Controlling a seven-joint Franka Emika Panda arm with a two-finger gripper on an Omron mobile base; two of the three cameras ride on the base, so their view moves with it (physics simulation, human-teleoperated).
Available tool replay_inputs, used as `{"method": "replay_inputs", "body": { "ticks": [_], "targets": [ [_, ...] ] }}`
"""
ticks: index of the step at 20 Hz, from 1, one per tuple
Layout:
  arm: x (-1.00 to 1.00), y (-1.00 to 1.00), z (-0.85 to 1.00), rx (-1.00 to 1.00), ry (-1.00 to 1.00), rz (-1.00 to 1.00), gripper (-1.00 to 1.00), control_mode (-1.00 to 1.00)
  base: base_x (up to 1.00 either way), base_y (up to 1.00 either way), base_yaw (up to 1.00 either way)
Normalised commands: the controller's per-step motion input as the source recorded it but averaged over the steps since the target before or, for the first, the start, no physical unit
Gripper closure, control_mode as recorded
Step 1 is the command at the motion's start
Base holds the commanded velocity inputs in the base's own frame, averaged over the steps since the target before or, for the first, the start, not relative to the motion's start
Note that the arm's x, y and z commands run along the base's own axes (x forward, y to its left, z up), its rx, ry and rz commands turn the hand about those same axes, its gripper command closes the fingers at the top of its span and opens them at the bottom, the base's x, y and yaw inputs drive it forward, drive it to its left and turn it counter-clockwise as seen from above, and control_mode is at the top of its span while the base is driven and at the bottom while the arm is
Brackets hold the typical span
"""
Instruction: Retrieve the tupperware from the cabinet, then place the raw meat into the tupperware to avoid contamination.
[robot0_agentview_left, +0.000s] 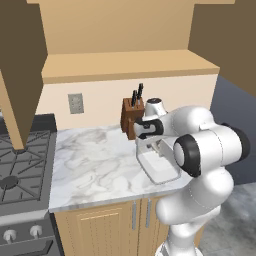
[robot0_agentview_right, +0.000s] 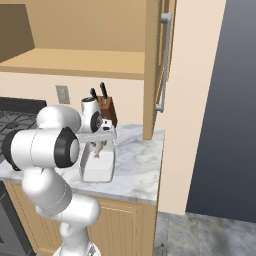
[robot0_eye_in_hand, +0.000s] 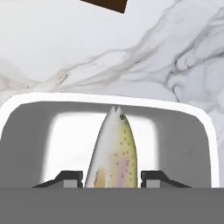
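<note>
1. The tabletop looks like polished white marble with grey veins, smooth and faintly glossy.
2. The tupperware is plain white plastic, matt, with a smooth rim.
3. The raw meat has a sleek, speckled, slightly shiny skin.
4. The cabinet is light matt wood; its bar handle seems brushed metal.
5. The knife block is dark brown wood.

A kitchen: gas stove, marble counter, knife block and wood cabinets.
</note>
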Motion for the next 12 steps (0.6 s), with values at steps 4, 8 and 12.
{"method": "replay_inputs", "body": {
  "ticks": [4,8,12],
  "targets": [
    [0.01,0.0,0.02,0.0,0.0,0.0,-1.0,-1.0,0.0,0.0,0.0],
    [-0.03,-0.02,0.09,0.01,-0.02,0.0,-1.0,-1.0,0.0,0.0,0.0],
    [-0.34,0.0,0.34,0.01,-0.08,0.0,-1.0,-1.0,0.0,0.0,0.0]
  ]
}}
